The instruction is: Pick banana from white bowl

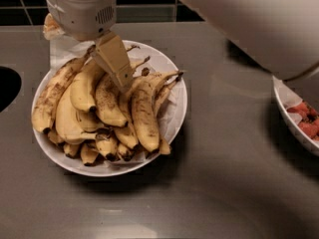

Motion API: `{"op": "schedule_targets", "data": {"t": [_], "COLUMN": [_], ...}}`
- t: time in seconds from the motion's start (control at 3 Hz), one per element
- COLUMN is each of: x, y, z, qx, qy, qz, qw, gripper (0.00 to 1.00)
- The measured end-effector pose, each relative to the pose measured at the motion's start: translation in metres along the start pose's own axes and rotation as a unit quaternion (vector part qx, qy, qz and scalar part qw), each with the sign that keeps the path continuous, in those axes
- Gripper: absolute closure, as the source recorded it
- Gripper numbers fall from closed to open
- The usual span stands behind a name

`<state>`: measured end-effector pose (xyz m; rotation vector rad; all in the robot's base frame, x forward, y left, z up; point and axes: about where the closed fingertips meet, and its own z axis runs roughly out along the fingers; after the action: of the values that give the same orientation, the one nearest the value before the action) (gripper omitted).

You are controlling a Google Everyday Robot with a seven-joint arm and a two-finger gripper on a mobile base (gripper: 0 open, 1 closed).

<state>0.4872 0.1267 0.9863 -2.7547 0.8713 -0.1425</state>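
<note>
The wide white bowl [175, 81] stands on the grey counter, lined with crumpled white paper and piled with several bananas. The plump, mostly clean-yellow banana [80, 88] lies in the left middle of the pile, its black tip pointing away from me. Speckled and brown-streaked bananas lie around it. My gripper [121, 79] hangs from the white wrist at the top left. It reaches down toward the middle of the pile, just right of the yellow banana, hovering above the bananas there.
A smaller white bowl with red pieces [299, 123] sits at the right edge. A dark round opening [7, 86] is in the counter at the left. My white arm [249, 19] crosses the top right. My gripper's other tan finger shows behind the wrist.
</note>
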Motion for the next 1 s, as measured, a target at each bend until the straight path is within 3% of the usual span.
{"op": "schedule_targets", "data": {"t": [0.33,0.67,1.0], "x": [-0.006,-0.007,-0.009], "y": [-0.01,-0.013,0.003], "z": [-0.001,-0.003,0.002], "qx": [0.009,0.02,0.008], "qy": [-0.009,-0.009,-0.019], "qz": [-0.022,-0.02,-0.009], "qw": [0.9997,0.9996,0.9997], "gripper": [0.0,0.0,0.0]}}
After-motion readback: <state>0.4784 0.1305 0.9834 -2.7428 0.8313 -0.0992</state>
